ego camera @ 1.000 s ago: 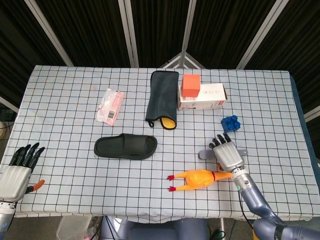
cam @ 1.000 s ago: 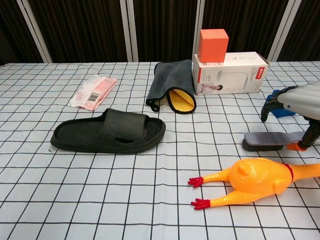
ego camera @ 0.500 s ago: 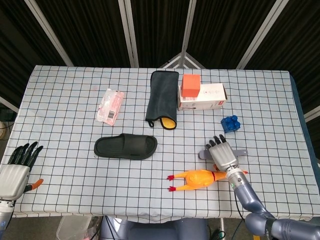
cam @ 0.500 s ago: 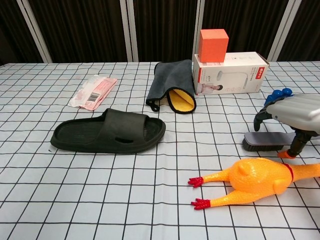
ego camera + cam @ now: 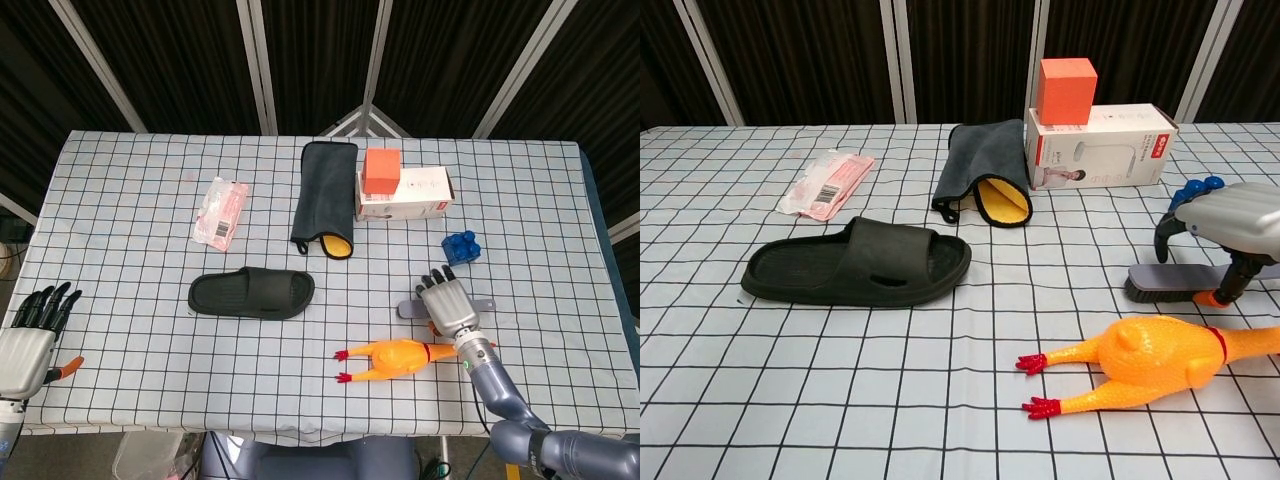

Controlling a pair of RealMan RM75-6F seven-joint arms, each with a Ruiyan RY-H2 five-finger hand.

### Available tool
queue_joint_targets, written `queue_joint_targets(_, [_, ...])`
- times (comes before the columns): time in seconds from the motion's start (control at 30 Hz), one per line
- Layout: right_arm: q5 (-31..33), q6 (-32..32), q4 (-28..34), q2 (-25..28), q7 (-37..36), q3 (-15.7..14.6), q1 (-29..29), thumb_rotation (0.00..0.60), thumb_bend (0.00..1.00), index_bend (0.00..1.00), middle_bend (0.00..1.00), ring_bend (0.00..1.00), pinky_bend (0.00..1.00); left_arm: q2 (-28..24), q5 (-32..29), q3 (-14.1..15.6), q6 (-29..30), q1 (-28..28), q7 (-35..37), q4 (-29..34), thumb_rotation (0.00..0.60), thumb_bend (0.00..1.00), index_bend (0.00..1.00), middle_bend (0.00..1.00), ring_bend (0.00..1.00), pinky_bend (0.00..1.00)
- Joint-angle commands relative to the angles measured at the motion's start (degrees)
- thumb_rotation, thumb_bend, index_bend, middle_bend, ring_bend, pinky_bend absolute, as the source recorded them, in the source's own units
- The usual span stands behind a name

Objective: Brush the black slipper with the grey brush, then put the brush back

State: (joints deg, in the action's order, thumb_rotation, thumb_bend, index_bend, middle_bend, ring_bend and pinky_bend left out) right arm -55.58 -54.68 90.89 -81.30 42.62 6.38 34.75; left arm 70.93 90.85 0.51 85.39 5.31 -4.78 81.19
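The black slipper lies flat near the middle of the checked tablecloth. The grey brush lies on the cloth to the right of it, bristles down. My right hand hovers over the brush's handle end, its fingers curved down and apart above the brush. The thumb reaches down beside the handle. No grip shows. My left hand is at the table's front left edge, fingers spread and holding nothing.
A yellow rubber chicken lies just in front of the brush. A blue toy sits behind it. Farther back are a white box with an orange block on top, a grey cloth and a pink packet.
My right hand dipped toward the brush, staying over the handle. My left hand stayed at the front left edge. The brush and slipper have not moved.
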Motion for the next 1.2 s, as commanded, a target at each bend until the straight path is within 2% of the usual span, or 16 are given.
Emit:
queue_joint_targets(0.03, [0.23, 0.13, -0.39, -0.16, -0.32, -0.42, 0.33, 0.600, 0.34, 0.39, 0.24, 0.14, 0.11, 0.06, 0.00, 0.10, -0.24, 0.09, -0.20, 0.02, 0.600, 0.07, 0.00, 0.00, 0.00, 0.08])
queue_joint_targets(0.53, [0.84, -0.91, -1.29, -0.98, -0.84, -2.01, 1.54, 0.600, 0.39, 0.48, 0.28, 0.18, 0.14, 0.01, -0.05, 0.25, -0.34, 0.22, -0.21, 0.15, 0.600, 0.07, 0.00, 0.00, 0.00, 0.08])
queue_joint_targets(0.67, [0.41, -1.33, -1.38, -1.10, -1.19, -2.27, 1.69, 0.600, 0.44, 0.52, 0.33, 0.22, 0.24, 0.02, -0.12, 0.26, -0.47, 0.29, -0.17, 0.08, 0.600, 0.07, 0.00, 0.00, 0.00, 0.08])
queue_joint_targets(0.87, [-4.19, -2.41, -2.70, -1.72, -4.47, -3.02, 1.42, 0.600, 0.52, 0.67, 0.46, 0.39, 0.47, 0.12, -0.29, 0.29, -0.69, 0.37, -0.32, -0.02, 0.600, 0.07, 0.00, 0.00, 0.00, 0.08])
queue_joint_targets(1.2, [-11.58, -3.54, -4.87, -1.98, -10.03, -4.11, 0.85, 0.600, 0.68, 0.80, 0.58, 0.53, 0.62, 0.26, -0.54, 0.29, -1.07, 0.54, -0.52, -0.09, 0.600, 0.07, 0.00, 0.00, 0.00, 0.08])
